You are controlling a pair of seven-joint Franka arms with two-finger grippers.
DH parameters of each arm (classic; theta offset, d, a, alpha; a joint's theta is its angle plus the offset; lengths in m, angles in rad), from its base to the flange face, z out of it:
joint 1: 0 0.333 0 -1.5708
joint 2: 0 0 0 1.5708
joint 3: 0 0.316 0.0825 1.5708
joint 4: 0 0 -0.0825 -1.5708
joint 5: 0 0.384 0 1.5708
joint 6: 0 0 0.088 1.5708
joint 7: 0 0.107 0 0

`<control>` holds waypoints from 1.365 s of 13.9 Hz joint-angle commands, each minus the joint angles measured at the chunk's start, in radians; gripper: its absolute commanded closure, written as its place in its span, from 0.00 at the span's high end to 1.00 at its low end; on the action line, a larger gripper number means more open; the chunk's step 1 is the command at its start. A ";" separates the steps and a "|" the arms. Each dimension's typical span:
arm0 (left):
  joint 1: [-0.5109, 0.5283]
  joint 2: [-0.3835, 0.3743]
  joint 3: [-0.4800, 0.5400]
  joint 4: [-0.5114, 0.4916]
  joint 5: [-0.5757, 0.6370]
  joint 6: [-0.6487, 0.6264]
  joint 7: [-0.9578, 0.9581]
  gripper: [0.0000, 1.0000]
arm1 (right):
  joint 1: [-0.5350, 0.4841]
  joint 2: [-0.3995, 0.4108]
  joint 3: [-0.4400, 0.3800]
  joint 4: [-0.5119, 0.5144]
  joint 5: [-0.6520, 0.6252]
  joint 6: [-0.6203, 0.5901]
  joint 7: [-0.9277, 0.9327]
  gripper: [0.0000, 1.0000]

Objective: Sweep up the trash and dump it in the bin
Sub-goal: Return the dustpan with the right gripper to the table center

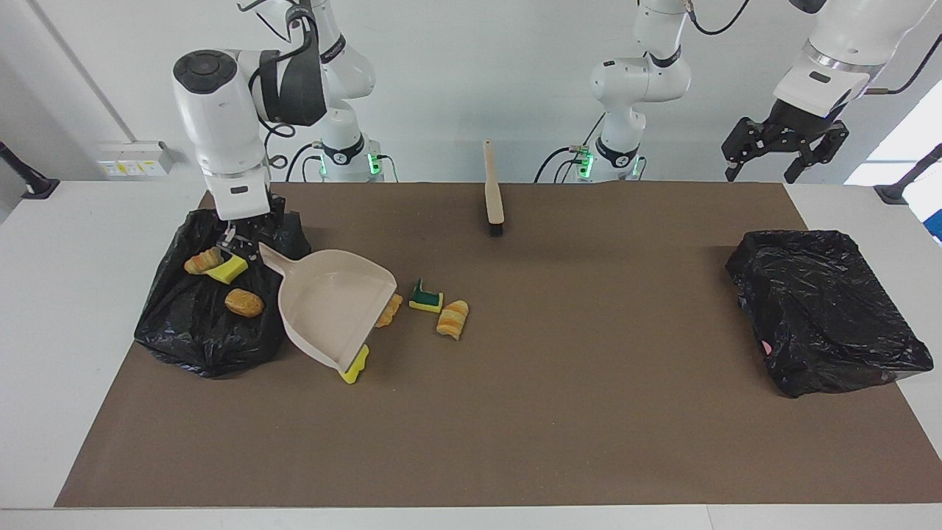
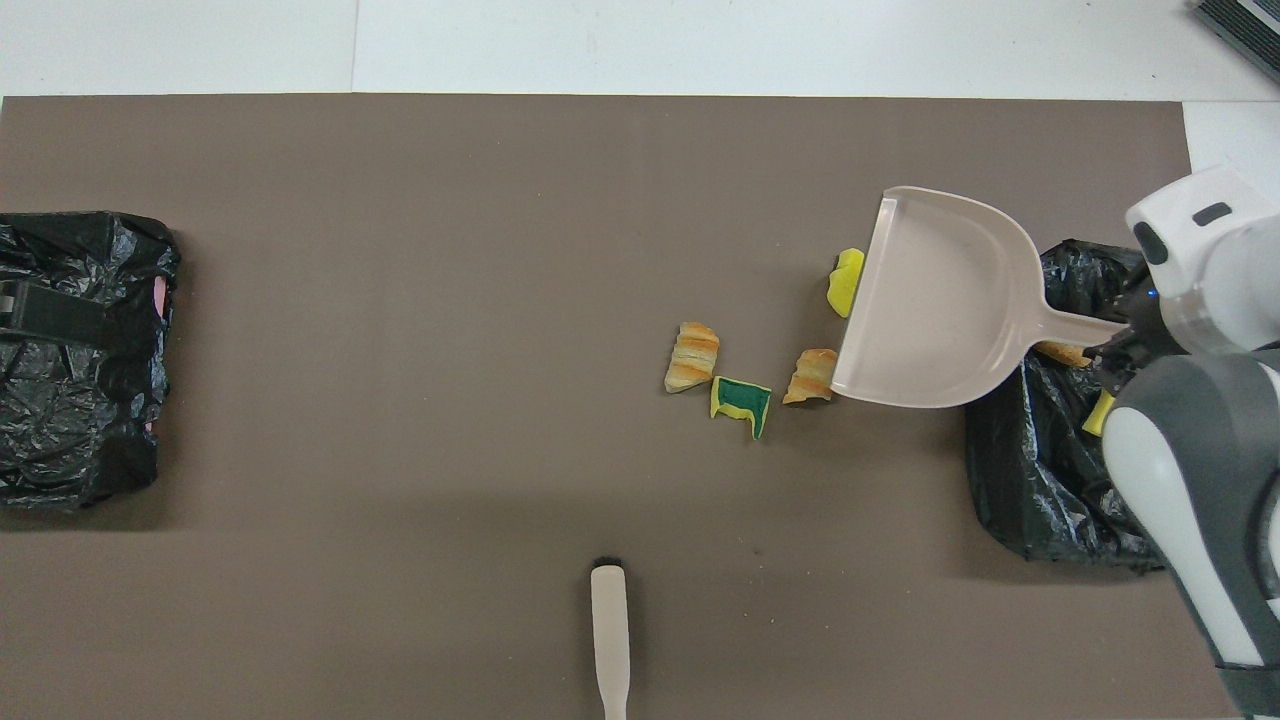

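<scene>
In the facing view, the right gripper is clenched on the handle of the beige dustpan, over the black bin bag at the right arm's end of the table. Three bits of trash lie in that bag; four more lie on the mat by the pan's mouth. The left gripper hangs released, holding nothing, above the table's edge. From overhead, the dustpan partly covers a yellow sponge chunk and a croissant piece; the left gripper shows over the second bin bag.
</scene>
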State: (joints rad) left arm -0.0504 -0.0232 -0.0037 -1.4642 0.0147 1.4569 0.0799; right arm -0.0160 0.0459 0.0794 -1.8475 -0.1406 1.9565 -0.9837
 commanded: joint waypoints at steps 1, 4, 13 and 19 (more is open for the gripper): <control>-0.046 -0.041 0.060 -0.048 0.004 -0.007 0.043 1.00 | 0.030 0.072 -0.004 0.020 0.026 0.085 0.146 0.00; -0.049 -0.067 0.070 -0.083 0.004 -0.004 0.073 1.00 | 0.106 0.121 -0.004 0.071 0.026 0.114 0.342 0.00; -0.026 -0.077 0.071 -0.104 -0.045 0.013 0.113 1.00 | 0.369 0.279 -0.004 0.243 0.118 0.117 1.187 0.00; -0.026 -0.077 0.067 -0.105 -0.038 -0.001 0.097 1.00 | 0.502 0.435 0.003 0.394 0.119 0.163 1.499 0.00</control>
State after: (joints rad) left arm -0.0732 -0.0822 0.0571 -1.5498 -0.0187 1.4541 0.1769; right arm 0.4649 0.4051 0.0814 -1.5376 -0.0449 2.1008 0.4604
